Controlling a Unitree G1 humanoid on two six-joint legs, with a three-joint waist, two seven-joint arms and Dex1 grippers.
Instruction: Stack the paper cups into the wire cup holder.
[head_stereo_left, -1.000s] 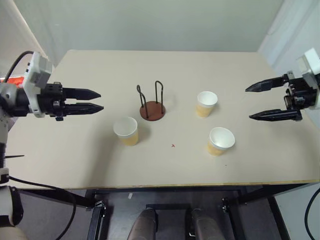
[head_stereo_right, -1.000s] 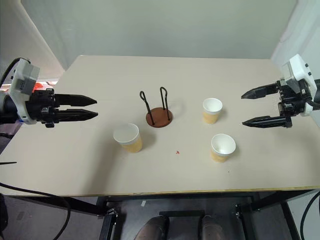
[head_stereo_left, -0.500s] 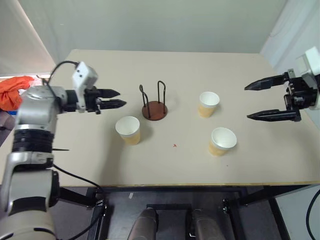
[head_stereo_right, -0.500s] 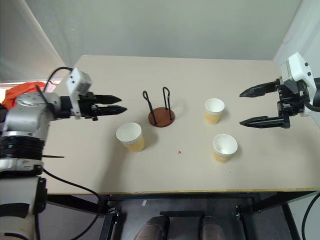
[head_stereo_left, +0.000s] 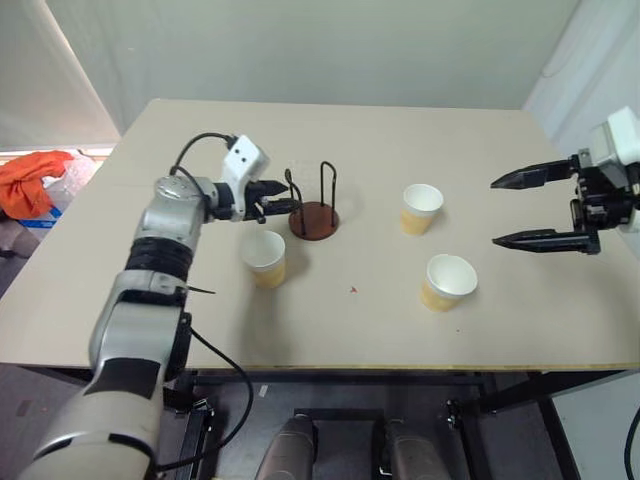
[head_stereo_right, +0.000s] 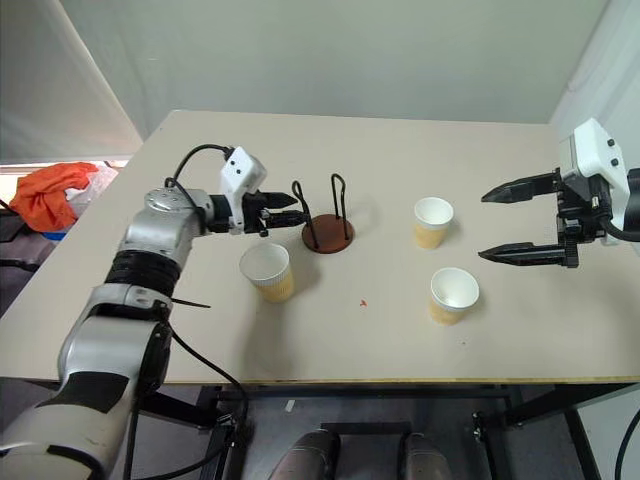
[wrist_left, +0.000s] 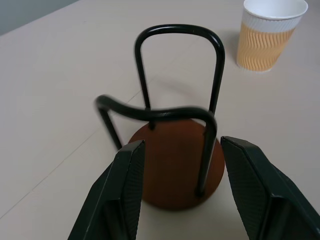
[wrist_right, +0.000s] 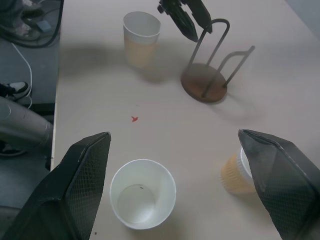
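The wire cup holder, a reddish-brown disc with two black wire loops, stands mid-table. Three tan paper cups stand upright: one just in front-left of the holder, one to its right, one nearer the front right. My left gripper is open at the holder's left side, its fingertips just short of the nearer wire loop and holding nothing. My right gripper hovers wide open to the right of the two right-hand cups, empty.
The beige table ends close in front and at both sides. A small red mark lies between the cups. An orange cloth lies off the table's left side. A pale wall stands behind the table.
My left arm has swung in from the table's left side, forward and down, bringing its gripper up to the holder. The right gripper has stayed put.
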